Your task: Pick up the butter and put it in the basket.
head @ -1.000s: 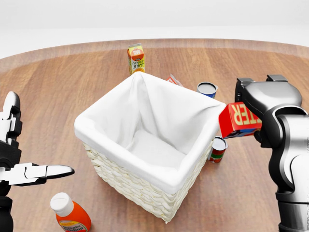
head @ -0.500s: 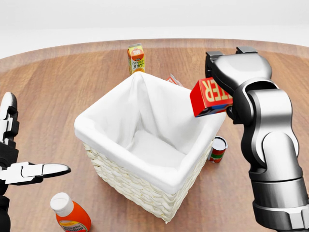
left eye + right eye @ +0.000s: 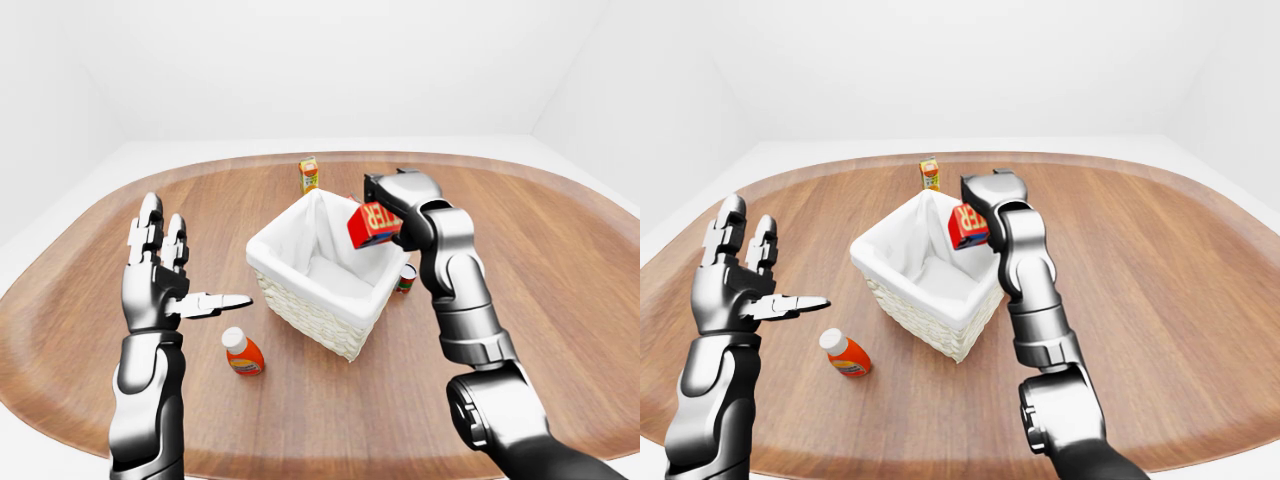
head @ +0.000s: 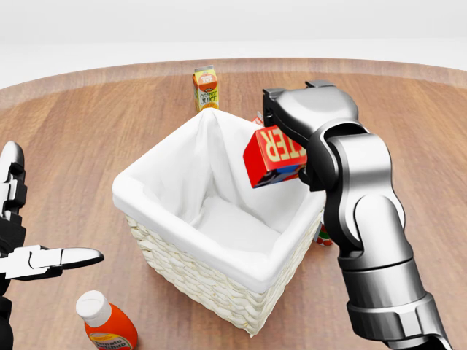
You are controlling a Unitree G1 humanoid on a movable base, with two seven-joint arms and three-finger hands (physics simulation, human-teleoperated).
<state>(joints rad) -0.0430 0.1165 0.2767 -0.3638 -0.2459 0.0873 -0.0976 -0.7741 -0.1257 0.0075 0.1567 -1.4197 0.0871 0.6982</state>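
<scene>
The butter (image 4: 276, 155) is a red box with yellow letters. My right hand (image 4: 295, 138) is shut on it and holds it tilted in the air above the right side of the basket (image 4: 211, 284), a wicker box lined with white cloth. In the head view the box hangs over the basket's inner right wall. My left hand (image 3: 185, 296) stands open to the left of the basket, fingers up and thumb pointing right, with nothing in it.
An orange juice carton (image 4: 206, 87) stands beyond the basket at the top. A tomato sauce bottle (image 4: 106, 323) stands at the bottom left. A small can (image 3: 406, 279) shows right of the basket behind my arm. The round wooden table (image 3: 560, 260) extends widely to the right.
My right hand has carried the butter leftward, from beside the basket's right rim to above its inside. The left hand has barely shifted. My arm now hides the blue can and part of the other can.
</scene>
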